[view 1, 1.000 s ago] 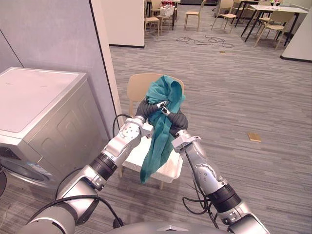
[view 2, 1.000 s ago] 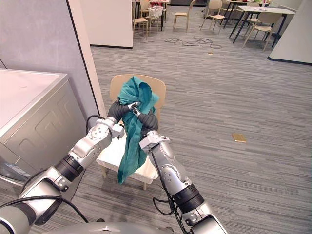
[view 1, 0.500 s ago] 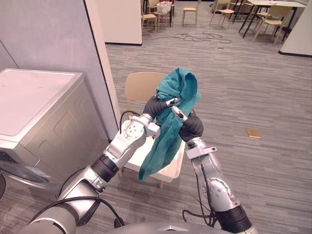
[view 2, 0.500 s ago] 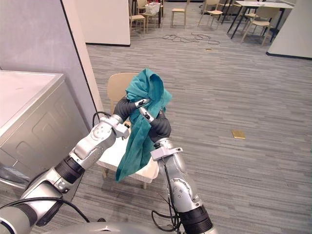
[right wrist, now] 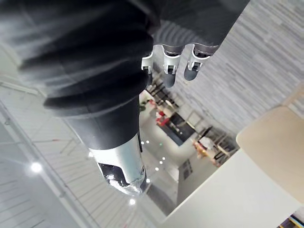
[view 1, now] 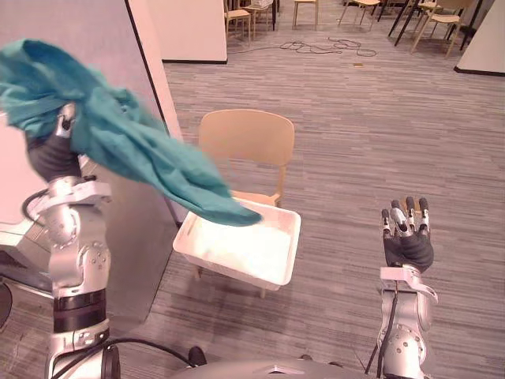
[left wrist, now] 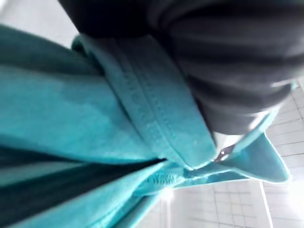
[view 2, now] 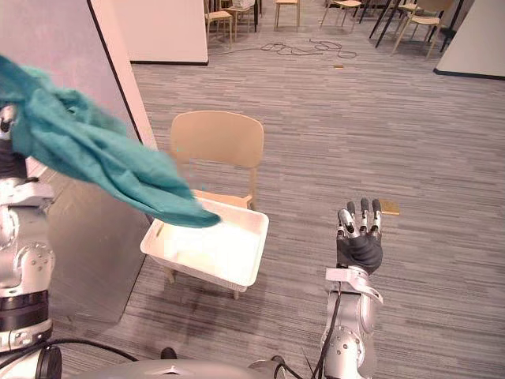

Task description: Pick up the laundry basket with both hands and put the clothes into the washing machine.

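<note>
My left hand (view 1: 49,154) is raised at the far left, shut on a teal cloth (view 1: 134,150). The cloth streams from that hand down to the right, and its tail hangs over the far rim of the white laundry basket (view 1: 293,237). In the left wrist view the teal cloth (left wrist: 95,123) lies folded against the hand's dark cover. The basket rests on the seat of a beige chair (view 1: 245,138). The washing machine (view 2: 95,245) stands at the left, below my left hand. My right hand (view 1: 406,246) is held up at the lower right with straight fingers (right wrist: 166,71), open and holding nothing.
A grey wall panel (view 1: 79,24) rises behind the machine. Chairs and tables (view 1: 418,16) stand far back across the wood-look floor, with cables (view 1: 323,49) lying in front of them. A small tan object (view 2: 387,208) lies on the floor to the right.
My right hand let go of the teal cloth and moved away to the lower right. The left hand swung the cloth up and left, over the washing machine. The basket's inside now shows.
</note>
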